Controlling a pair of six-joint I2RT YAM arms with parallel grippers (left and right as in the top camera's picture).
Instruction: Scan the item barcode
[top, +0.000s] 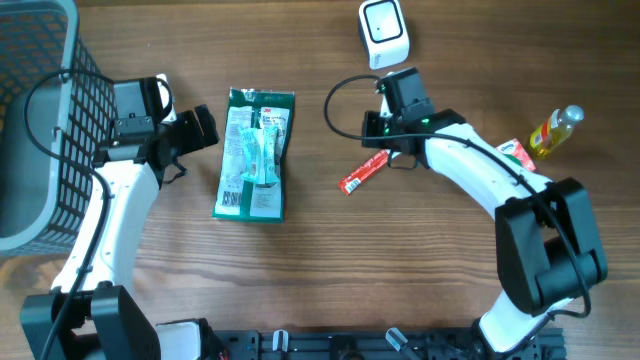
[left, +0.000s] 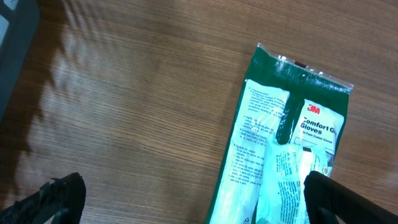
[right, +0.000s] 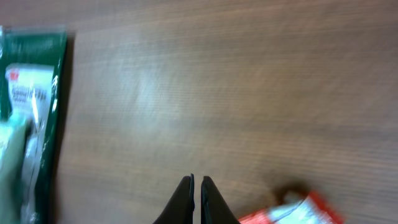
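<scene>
I judge pickup pending: left end effector (top: 206, 129) wide open, empty, beside gloves (top: 255, 155); right end effector (right: 196, 190) closed on nothing. Next, grasp gloves, present them to scanner (top: 383, 30).

My table (top: 320, 275) is matt, grained wood. The glove packet (top: 254, 155) is glossy, crinkled plastic film. At nine o'clock, the basket (top: 62, 130) looks like grey plastic mesh.

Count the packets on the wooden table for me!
3. The green plastic glove packet lies left of centre, the slim red packet in the middle, and a red-and-green one peeks from under the right arm, mostly hidden.
</scene>
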